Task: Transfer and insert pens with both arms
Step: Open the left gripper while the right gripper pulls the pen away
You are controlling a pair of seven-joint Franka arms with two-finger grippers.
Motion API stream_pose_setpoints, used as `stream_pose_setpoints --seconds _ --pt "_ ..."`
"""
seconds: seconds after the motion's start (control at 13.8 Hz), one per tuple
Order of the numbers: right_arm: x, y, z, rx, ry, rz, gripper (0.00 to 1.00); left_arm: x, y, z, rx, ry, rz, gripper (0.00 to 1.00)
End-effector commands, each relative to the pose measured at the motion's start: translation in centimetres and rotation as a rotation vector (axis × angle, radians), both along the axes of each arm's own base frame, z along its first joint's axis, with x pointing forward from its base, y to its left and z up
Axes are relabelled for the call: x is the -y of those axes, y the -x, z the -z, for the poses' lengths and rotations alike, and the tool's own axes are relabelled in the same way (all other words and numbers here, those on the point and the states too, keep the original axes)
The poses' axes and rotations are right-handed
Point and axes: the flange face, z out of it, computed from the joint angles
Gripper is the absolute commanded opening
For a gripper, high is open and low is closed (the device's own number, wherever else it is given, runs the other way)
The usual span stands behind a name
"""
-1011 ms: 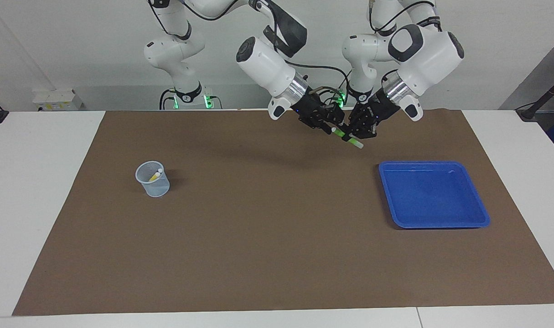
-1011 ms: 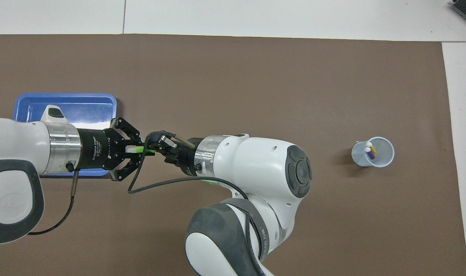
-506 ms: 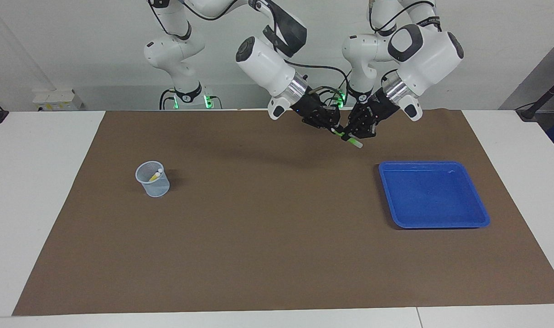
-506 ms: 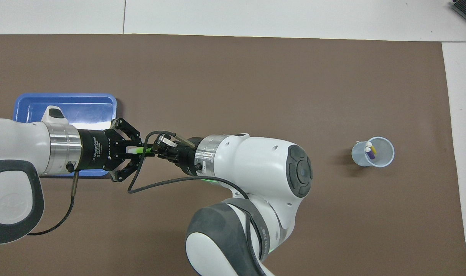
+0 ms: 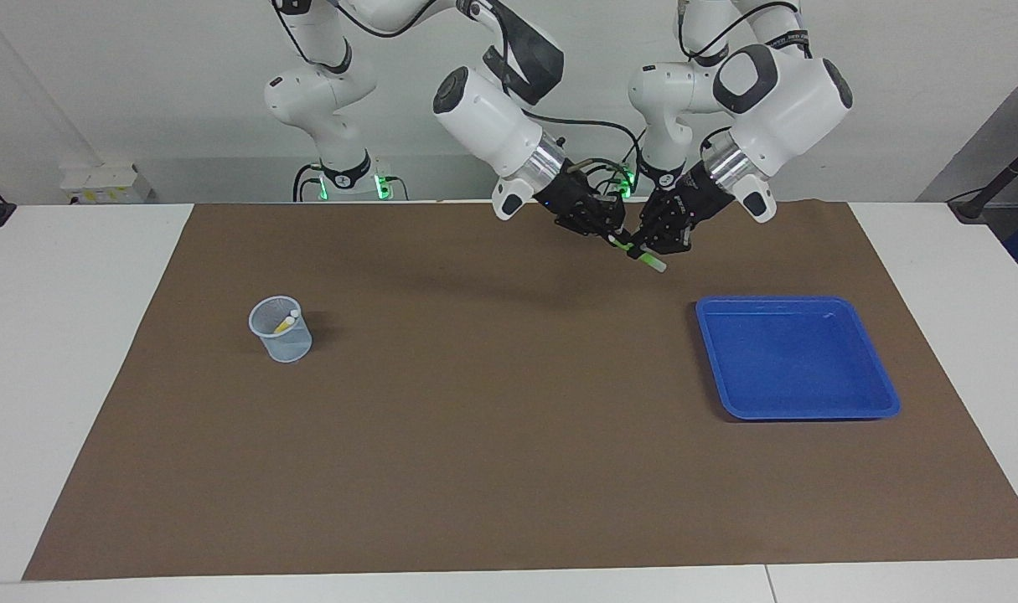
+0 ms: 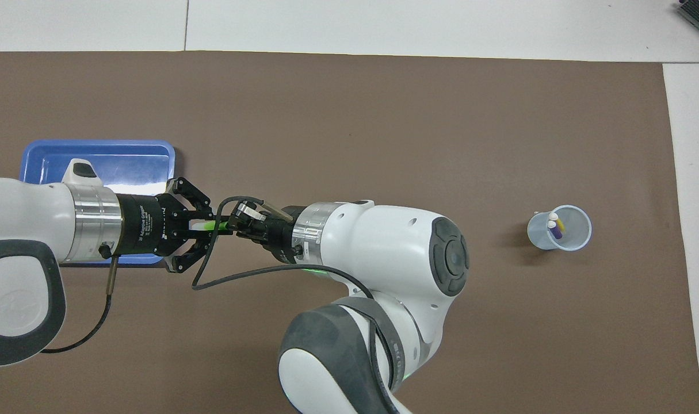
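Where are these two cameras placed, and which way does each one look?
Facing view: high across the table, looking at the robots; both arms are cut off by the top edge, the left gripper and right gripper meeting on the green pen.
Overhead view: high above the robots' end, looking steeply down; one arm enters from the left, the other from below.
Shared: the pen, blue tray, and cup holding two pens.
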Motion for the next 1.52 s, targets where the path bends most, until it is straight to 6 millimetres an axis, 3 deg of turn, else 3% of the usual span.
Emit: stream_pose_setpoints --seconds 0.0,0.29,0.58,0.79,0.94,1.23,1.44 --pt "0.8 0.0 -0.3 -0.006 -0.001 -0.01 0.0 -0.4 1.1 -0.6 0.004 0.01 0.007 1.0" --pt "2.9 -1.2 0.4 0.02 0.051 -0.092 0.0 -0.4 1.2 -0.6 0.007 0.01 0.008 1.0" --pt "8.1 -2.6 0.6 0.087 0.275 -0.349 0.0 -0.4 1.2 -0.9 0.012 0.011 0.006 1.0" --pt "13.6 -2.6 -0.3 0.079 0.441 -0.547 0.0 -1.2 1.1 -0.7 0.055 0.006 0.065 1.0" --pt "18.3 -2.9 -0.4 0.084 0.572 -0.7 0.0 -2.9 1.4 -0.3 0.114 -0.006 0.157 1.0" --pt "27.0 -2.7 -1.9 0.072 0.782 -1.017 0.0 -7.7 2.1 0.5 0.252 -0.074 0.501 1.0" --pt "31.4 -2.9 -3.0 0.094 0.906 -1.236 0.0 -8.9 2.5 1.1 0.32 -0.2 0.78 1.0"
